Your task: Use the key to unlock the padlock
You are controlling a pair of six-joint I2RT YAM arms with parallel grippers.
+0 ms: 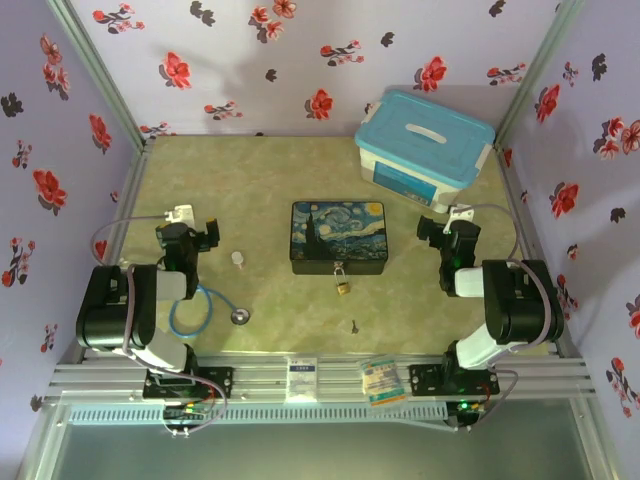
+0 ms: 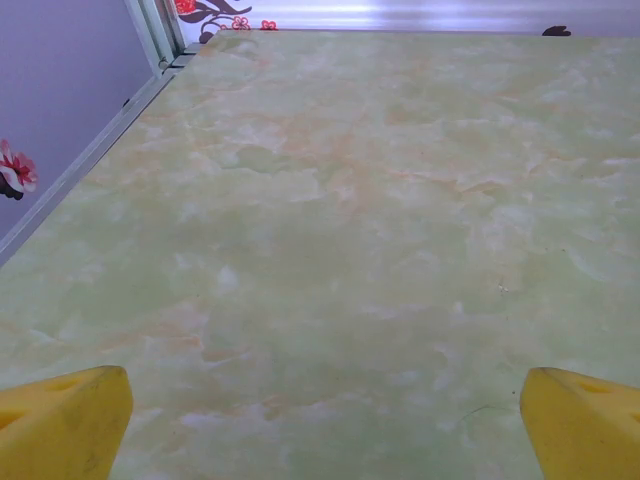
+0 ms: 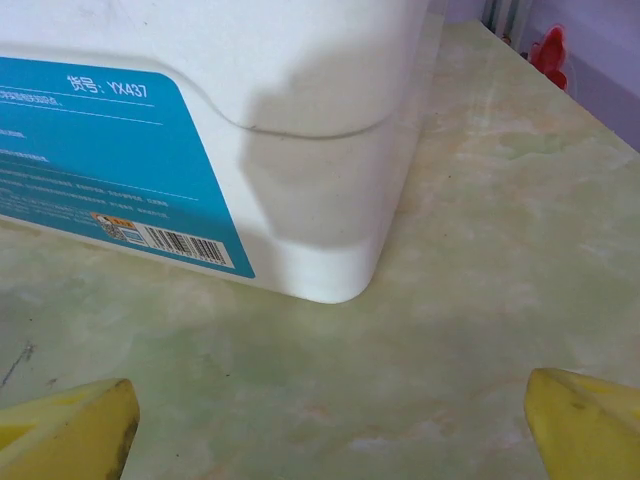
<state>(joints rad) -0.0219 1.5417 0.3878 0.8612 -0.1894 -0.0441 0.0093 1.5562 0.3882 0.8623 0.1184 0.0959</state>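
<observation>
Both arms sit wide open and empty: the left end effector (image 1: 209, 232) over bare surface (image 1: 270, 170), the right end effector (image 1: 432, 228) facing the storage bin (image 1: 425, 145). I judge we are at the very start: the padlock (image 1: 342, 283) hangs at the near edge of the painted box (image 1: 338, 237), and the key (image 1: 354, 325) lies flat on the surface a little nearer me, apart from it. Next I'd lower one arm for a careful pinch on that thin key and send the other to steady the padlock.
</observation>
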